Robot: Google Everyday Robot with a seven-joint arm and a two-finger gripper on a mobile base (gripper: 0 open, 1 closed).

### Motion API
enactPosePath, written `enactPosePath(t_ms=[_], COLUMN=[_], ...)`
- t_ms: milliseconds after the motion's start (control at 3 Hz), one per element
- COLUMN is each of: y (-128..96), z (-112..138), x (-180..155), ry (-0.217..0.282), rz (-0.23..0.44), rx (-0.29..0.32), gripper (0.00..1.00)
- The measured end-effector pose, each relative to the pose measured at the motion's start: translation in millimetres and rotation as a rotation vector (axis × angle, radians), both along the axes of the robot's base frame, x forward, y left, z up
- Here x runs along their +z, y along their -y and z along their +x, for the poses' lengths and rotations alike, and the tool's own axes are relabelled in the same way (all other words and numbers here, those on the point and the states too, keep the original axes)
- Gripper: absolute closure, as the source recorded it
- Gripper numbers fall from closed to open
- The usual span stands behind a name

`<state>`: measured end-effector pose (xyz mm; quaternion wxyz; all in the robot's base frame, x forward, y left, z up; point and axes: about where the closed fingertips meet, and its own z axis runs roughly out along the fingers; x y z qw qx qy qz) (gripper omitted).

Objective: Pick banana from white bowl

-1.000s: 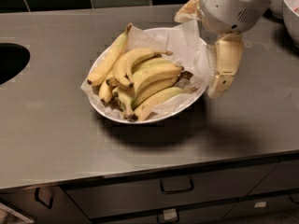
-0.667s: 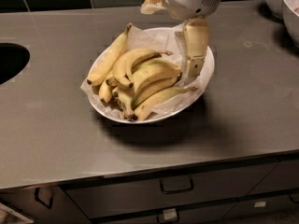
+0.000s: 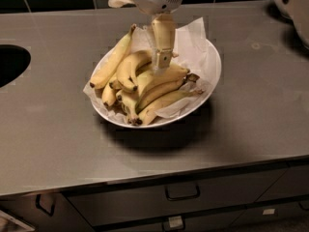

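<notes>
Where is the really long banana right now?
In the camera view the banana lies along the left edge of the white bowl, beside the shorter curved bananas; the gripper hangs right of it, over them.

I see my claw (image 3: 161,65) hanging low over the white bowl (image 3: 215,74) on the worktop (image 3: 58,139); the banana (image 3: 114,58) lies just left of it.

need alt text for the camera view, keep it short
A robot's gripper hangs over a white bowl of bananas lined with crumpled paper, its tip down at the middle of the pile. The longest banana lies along the bowl's left side. The bowl sits on a grey counter above drawers.
</notes>
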<state>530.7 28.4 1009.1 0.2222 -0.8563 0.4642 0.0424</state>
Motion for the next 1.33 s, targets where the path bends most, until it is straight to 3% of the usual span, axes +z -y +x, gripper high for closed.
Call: enactPosePath(t_ms=[333, 1000, 1333], y=[0.0, 3.9, 5.0], z=[-0.1, -39.3, -45.3], x=[0.0, -5.7, -15.9], ry=[0.000, -0.099, -0.145], rz=[0.000, -0.018, -0.001], rx=[0.000, -0.036, -0.027], gripper=[0.00, 0.05, 0.10])
